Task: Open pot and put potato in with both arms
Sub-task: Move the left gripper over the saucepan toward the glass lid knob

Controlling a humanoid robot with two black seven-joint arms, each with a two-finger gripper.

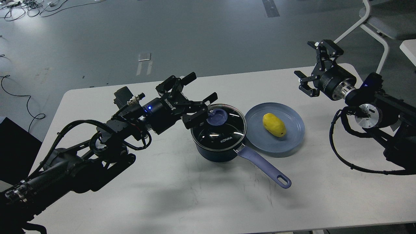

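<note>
My left jaws apart at pot lid knob; right jaws apart, well right; potato on plate beside pot.

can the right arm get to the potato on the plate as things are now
Probably yes. The potato lies uncovered on the plate, and the right gripper is open with only bare table between them. The pot sits on the potato's far side.

table: white, rounded corners, faint scuffs | plate: flat blue-grey, right of table centre | floor: grey, pale tape marks behind the table | cables: tangled, far left corner, one more loops along left edge | chair: white-framed, grey seat, upper right, beyond the table
</note>
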